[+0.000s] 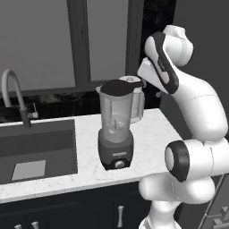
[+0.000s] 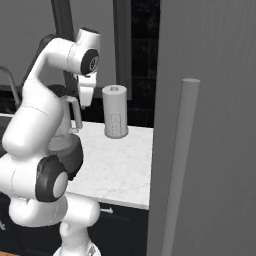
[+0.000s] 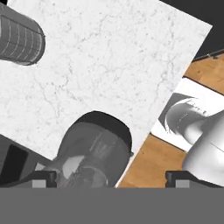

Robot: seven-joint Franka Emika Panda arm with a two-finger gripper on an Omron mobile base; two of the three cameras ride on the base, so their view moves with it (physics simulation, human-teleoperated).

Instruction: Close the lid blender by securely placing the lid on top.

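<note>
Gripper [image 3: 111, 178] fingers spread, holding nothing, above blender [image 1: 116, 127]; lid [image 1: 121, 86] sits on jar mouth.

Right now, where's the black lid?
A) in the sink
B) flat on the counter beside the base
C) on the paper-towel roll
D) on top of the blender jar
D: in the left base view the lid sits as a dark disc across the mouth of the blender, its tab pointing toward the arm, well above the counter and apart from the sink.
</note>
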